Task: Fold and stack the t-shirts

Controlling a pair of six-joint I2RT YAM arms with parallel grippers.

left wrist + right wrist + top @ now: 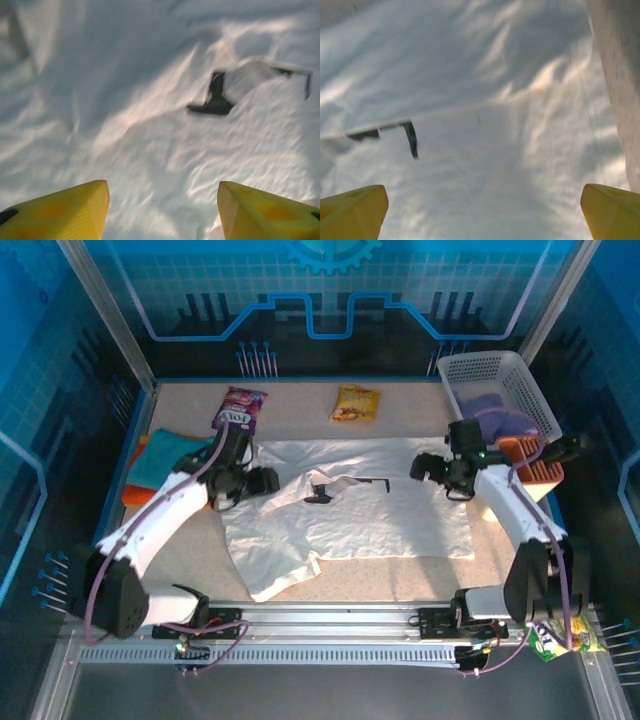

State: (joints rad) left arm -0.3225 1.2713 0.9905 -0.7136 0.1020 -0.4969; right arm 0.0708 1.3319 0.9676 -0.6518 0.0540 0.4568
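A large white t-shirt (350, 515) lies spread flat mid-table, its dark print near the middle. My left gripper (266, 480) hovers over the shirt's upper left edge. In the left wrist view the left gripper (162, 210) is open over white cloth (150, 125), and the print (216, 97) lies ahead. My right gripper (420, 468) hangs over the shirt's upper right corner. The right wrist view has it (482, 215) open wide above the cloth (485, 150), nothing between the fingers. A teal folded shirt (165, 455) rests on an orange one (133, 496) at the far left.
A purple snack packet (242, 405) and a yellow one (356, 403) lie at the back. A white basket (520, 380) holding purple cloth (490, 405) stands at the back right, with an orange slotted container (530, 458) in front of it. Bare tabletop (620, 75) borders the shirt's right edge.
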